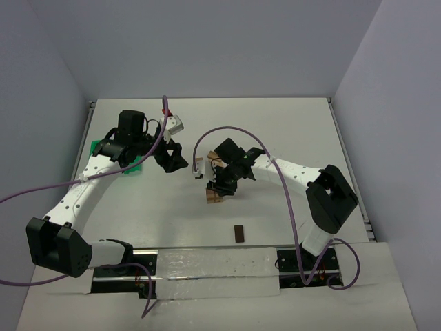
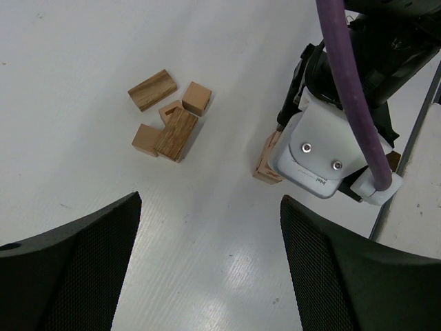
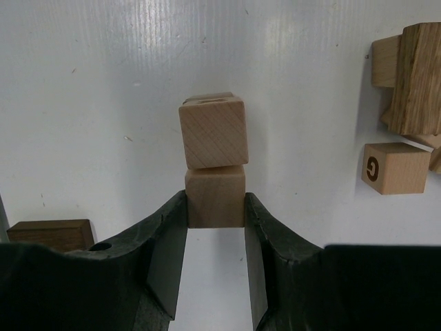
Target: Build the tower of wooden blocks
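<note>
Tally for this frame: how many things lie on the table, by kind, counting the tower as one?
Loose blocks in the pile: 5
Tower: 1
Dark block: 1
Green bin: 1
Total: 8

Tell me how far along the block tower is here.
Done: a short tower stands. In hand: the right gripper, jaws shut, grips one tower block. Left: loose wood blocks lie unplaced; the left gripper hangs open near them.
</note>
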Controlling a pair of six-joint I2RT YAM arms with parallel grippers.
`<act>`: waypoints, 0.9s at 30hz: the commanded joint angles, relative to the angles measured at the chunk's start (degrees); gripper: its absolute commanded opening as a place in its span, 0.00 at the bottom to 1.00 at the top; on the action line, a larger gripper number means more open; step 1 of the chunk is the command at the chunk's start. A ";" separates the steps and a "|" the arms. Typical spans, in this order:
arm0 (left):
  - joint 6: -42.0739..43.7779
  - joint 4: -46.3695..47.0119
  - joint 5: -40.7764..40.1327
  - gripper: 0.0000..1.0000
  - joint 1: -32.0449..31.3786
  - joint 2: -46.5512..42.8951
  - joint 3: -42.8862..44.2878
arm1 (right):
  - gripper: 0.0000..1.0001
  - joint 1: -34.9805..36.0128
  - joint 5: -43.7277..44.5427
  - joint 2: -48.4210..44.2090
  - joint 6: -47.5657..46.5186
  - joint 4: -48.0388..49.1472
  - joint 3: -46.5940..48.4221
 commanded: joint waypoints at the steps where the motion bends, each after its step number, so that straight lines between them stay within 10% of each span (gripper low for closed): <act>1: -0.31 1.79 1.15 0.88 0.44 0.30 0.71 | 0.40 0.42 -0.50 -1.15 -1.37 0.32 2.66; 27: 0.01 1.83 1.22 0.88 0.44 0.27 0.62 | 0.42 0.70 -1.17 0.25 -1.78 -0.62 3.56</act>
